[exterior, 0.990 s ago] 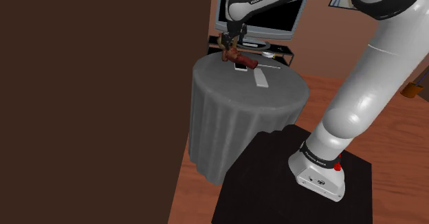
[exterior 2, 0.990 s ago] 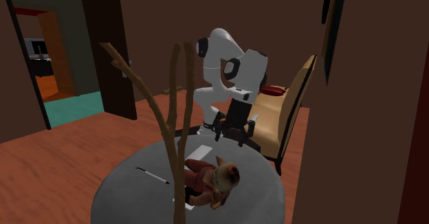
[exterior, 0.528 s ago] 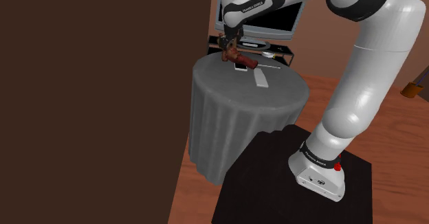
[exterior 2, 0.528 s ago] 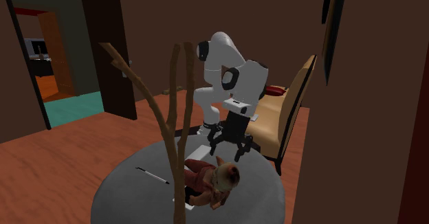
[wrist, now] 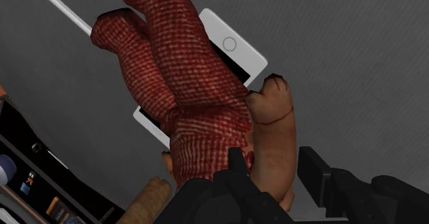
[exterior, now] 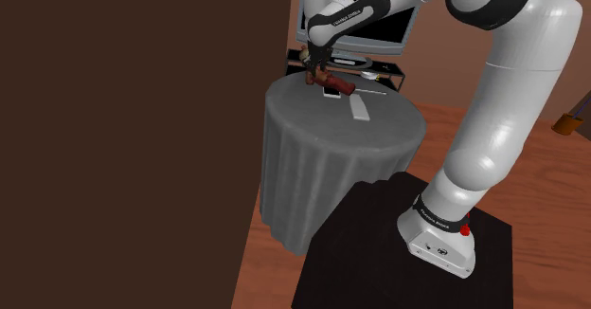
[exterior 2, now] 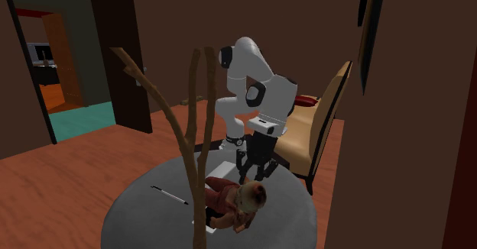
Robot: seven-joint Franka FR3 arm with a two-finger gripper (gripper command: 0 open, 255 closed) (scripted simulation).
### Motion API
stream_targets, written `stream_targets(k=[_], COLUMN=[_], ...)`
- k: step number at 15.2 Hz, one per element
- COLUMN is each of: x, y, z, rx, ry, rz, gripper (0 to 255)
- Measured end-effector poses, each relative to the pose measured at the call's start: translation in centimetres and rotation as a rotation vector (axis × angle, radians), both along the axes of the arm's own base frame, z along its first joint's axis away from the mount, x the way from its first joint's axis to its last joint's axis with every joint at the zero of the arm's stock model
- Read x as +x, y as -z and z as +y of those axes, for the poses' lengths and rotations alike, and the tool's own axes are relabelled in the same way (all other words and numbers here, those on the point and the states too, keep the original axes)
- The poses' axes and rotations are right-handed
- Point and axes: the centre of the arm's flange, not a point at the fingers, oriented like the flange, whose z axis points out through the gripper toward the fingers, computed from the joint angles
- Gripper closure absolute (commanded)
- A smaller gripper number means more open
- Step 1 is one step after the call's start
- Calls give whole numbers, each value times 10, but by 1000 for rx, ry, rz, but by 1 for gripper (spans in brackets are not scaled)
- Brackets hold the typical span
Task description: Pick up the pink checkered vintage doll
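You had the gripper (wrist: 275,166) spread apart around one arm of the doll (wrist: 182,78), at eleven o'clock on the table (exterior: 388,125) in the shoulder view; sinking lower before closing looked wisest.

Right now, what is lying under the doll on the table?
A white phone with a dark screen lies flat under the doll, on the grey tablecloth. Its two ends show; its middle is covered by the doll.

We see a doll in red-and-white checkered cloth (wrist: 180,99) with tan limbs, lying flat on the grey draped round table (exterior: 384,127), partly across a white phone (wrist: 237,47).
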Motion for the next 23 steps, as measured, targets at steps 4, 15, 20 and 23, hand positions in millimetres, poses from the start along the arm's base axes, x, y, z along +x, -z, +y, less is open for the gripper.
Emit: stream_targets(k=[4,15,20,23], x=[0,0,1,0], y=[0,-35,-62,-75], z=[0,0,-1,0], rx=[0,1,1,1], ry=[0,1,1,1], rz=[0,2,2,2], gripper=[255,255,255,255])
